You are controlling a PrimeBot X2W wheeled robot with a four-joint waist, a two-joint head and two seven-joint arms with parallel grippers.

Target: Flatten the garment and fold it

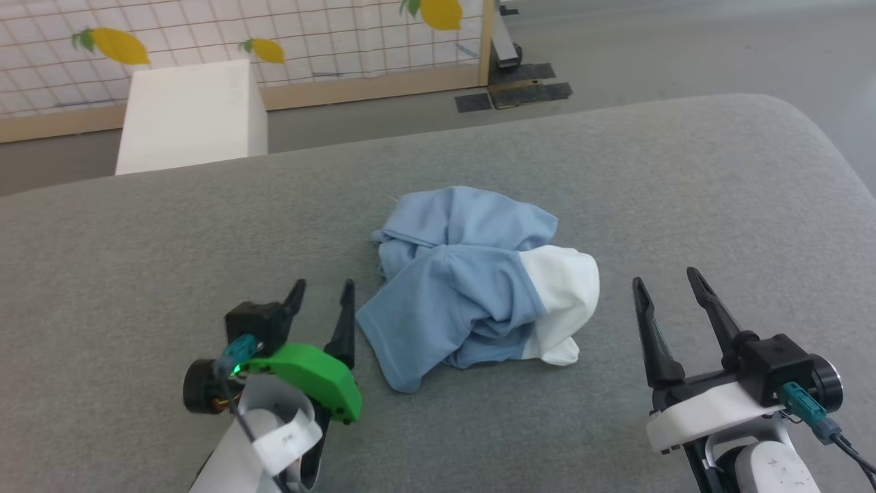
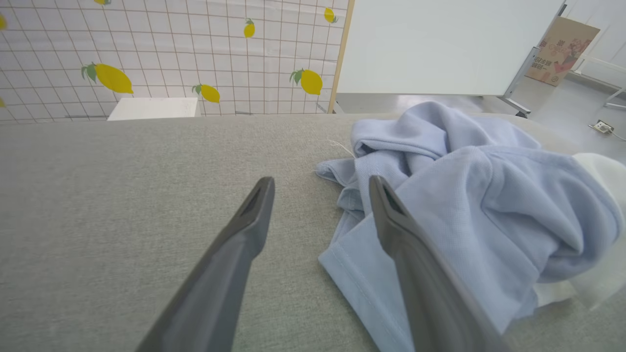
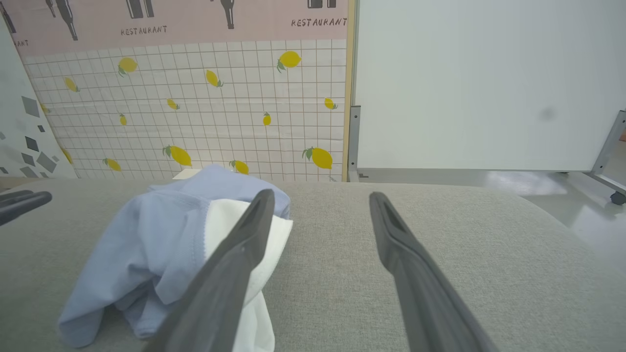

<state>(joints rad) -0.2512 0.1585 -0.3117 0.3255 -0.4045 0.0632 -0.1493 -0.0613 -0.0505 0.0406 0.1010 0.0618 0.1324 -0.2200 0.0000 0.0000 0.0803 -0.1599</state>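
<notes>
The garment [image 1: 472, 287] is a light blue shirt with a white part, lying crumpled in a heap in the middle of the grey padded surface [image 1: 137, 246]. My left gripper [image 1: 323, 289] stands open just left of the heap, nothing between its fingers. In the left wrist view the garment [image 2: 464, 195] lies to the right of the open left gripper [image 2: 320, 182], its hem beside the right finger. My right gripper [image 1: 664, 275] stands open to the right of the heap, apart from it. The right wrist view shows the garment [image 3: 156, 239] to the left of the open right gripper [image 3: 320, 195].
A white box [image 1: 191, 113] stands behind the surface at the far left. A tiled lemon-print wall panel [image 1: 274, 34] runs along the back, with dark floor plates [image 1: 513, 89] at the right. A white board [image 3: 479, 83] stands beyond the surface's far edge.
</notes>
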